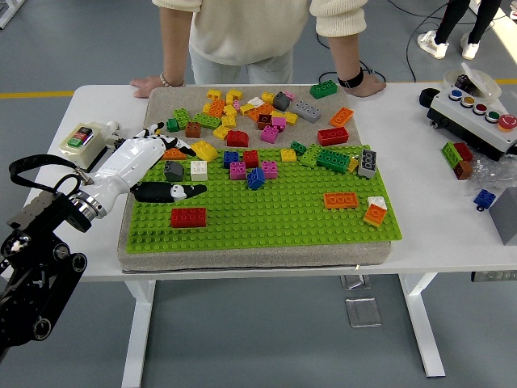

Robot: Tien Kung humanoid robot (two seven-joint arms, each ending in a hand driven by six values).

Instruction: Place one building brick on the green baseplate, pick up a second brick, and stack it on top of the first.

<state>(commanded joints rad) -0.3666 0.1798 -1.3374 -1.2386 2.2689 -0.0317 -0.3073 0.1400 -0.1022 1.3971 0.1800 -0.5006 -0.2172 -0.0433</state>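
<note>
Table (452,218) white and wide, with a small box with green and red buttons (81,141) near its left end and a black toothed part (121,149) just beside that. Next comes the robot's left arm, reaching in from the lower left; its left hand (149,166) has white and black fingers spread and loose, holding nothing, hovering over the left edge of the green baseplate (275,218). One finger points right over the plate, the others reach toward an orange brick (174,153) and a grey brick (174,170) beneath them. A red brick (188,217) sits alone on the baseplate, just below and right of the hand and apart from it. The baseplate lies on a beige mat (161,101). Along the plate's far edge stand white, pink, blue and red bricks in a rough row, then a green cluster (331,158), and toward the right an orange brick pair (340,200). A loose heap of mixed bricks (258,109) covers the bare mat behind. A person (258,32) in a pale top stands at the far side, both hands resting flat on the table. Farther right sits a control box with coloured buttons (477,117), with a few stray bricks (459,158) near it. Grey floor with a yellow line runs behind the table.
</note>
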